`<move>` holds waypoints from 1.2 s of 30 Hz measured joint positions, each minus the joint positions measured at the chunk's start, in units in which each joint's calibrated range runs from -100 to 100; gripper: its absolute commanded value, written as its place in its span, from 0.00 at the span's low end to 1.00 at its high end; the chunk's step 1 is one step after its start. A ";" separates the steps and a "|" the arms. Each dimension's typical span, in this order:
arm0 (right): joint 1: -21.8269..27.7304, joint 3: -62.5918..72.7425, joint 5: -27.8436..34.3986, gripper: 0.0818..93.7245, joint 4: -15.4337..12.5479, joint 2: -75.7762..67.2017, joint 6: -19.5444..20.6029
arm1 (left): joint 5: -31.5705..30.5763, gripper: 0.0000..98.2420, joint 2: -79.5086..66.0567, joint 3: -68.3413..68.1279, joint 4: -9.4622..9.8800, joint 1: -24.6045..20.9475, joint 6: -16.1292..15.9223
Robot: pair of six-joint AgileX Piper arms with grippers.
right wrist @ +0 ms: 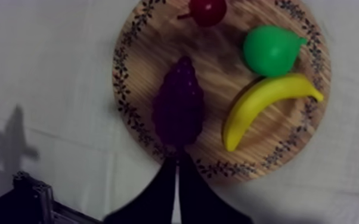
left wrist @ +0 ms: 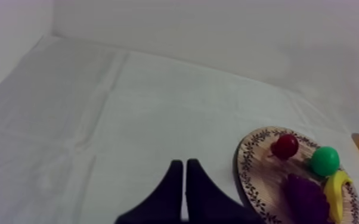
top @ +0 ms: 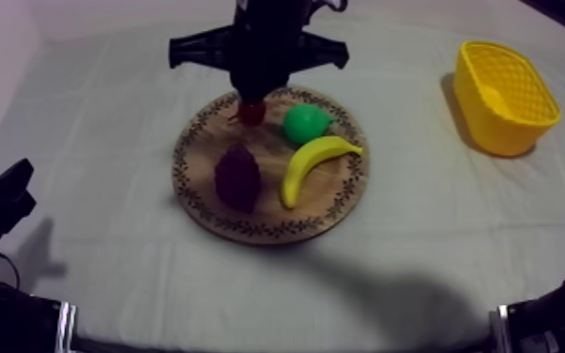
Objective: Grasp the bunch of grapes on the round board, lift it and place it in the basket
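Observation:
The dark purple bunch of grapes (top: 237, 176) (right wrist: 179, 110) lies on the left half of the round wooden board (top: 328, 216) (right wrist: 140, 53). A small red fruit (top: 251, 113), a green pear (top: 305, 123) and a yellow banana (top: 313, 163) share the board. My right gripper (top: 251, 96) (right wrist: 178, 159) hangs above the board, its fingers together as a narrow wedge, holding nothing. Seen from the right wrist, its tips point at the near end of the grapes. My left gripper (top: 3, 199) (left wrist: 185, 165) rests shut over bare cloth left of the board (left wrist: 250, 173). The yellow basket (top: 505, 94) stands at the far right.
Grey-white cloth surrounds the board, with open room between the board and the basket. My right arm's base (top: 554, 314) sits at the near right edge. The left arm (right wrist: 21, 199) shows beside the board's near left side in the right wrist view.

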State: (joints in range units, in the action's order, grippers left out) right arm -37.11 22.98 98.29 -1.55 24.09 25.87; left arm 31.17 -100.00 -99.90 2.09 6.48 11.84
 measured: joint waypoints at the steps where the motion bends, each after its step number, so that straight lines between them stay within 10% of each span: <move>1: -0.05 -0.10 0.00 0.05 -0.30 0.25 0.00 | 0.00 0.00 0.00 0.00 0.00 0.00 0.00; 14: 0.40 -1.56 0.06 0.92 -3.37 0.93 -0.88 | 0.00 0.00 0.00 0.00 0.00 0.00 0.00; 36: 0.65 -3.46 -4.33 0.99 -5.87 8.50 -2.82 | 0.00 0.00 0.00 0.00 0.00 0.00 0.00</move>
State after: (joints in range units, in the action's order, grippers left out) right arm -36.46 19.52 93.96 -7.42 32.59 23.05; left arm 31.17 -100.00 -99.90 2.09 6.48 11.84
